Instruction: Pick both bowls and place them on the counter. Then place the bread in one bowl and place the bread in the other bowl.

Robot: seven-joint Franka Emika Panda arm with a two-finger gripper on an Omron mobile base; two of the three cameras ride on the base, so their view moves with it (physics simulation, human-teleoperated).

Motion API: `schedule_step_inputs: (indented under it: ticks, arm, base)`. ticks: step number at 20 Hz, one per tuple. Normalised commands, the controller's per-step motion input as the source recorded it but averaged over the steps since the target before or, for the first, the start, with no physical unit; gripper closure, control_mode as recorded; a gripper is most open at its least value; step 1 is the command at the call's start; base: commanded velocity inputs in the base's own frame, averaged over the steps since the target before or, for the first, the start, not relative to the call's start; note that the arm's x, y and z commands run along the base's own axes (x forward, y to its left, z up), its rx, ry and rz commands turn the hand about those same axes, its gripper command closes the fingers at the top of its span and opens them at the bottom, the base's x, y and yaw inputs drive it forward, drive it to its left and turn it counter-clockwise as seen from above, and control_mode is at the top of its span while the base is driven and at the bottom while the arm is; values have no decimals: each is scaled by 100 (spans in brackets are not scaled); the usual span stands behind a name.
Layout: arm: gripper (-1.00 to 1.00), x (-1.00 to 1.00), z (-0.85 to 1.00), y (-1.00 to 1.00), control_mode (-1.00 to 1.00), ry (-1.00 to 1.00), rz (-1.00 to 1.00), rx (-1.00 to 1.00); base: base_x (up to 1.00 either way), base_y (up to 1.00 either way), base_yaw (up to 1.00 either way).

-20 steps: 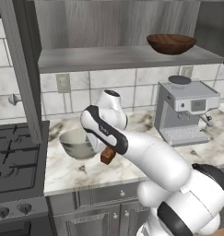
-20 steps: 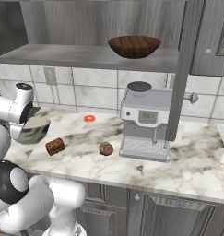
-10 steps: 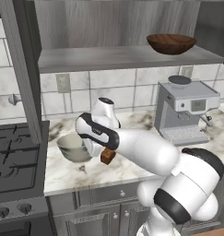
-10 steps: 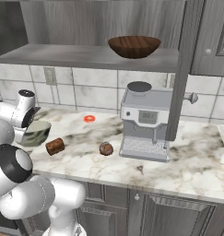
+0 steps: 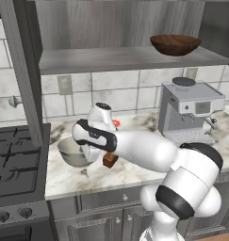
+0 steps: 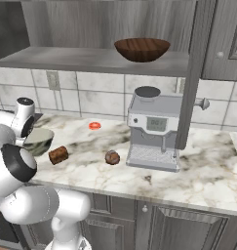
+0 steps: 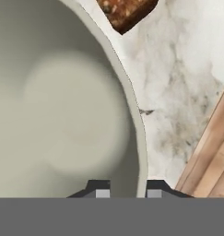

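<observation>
One bowl of two is down: at the left of the left base view the cream bowl [image 5: 74,151] sits on the counter [image 5: 134,169] beside the stove [image 5: 17,155]. In the hand view the gripper [image 7: 127,192] straddles its rim, jaws narrow with the wall between them; whether they grip or have just let go I cannot tell. A bread piece [image 6: 58,155] lies just right of that bowl, a rounder one [image 6: 112,157] further right near the coffee machine [image 6: 156,128]. Upper right, the wooden bowl [image 5: 175,44] is on the shelf [image 5: 111,59], not yet fetched. Neither bread is in a bowl yet.
</observation>
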Motion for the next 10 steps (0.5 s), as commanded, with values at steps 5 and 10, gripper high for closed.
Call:
schedule_step_inputs:
  ticks: [5, 10]
  arm:
    - [100, 7, -27, 4, -100, -6, 0, 0]
    - [100, 1, -28, 3, -100, -6, 0, 0]
  base:
    - [0, 0, 0]
    - [0, 0, 0]
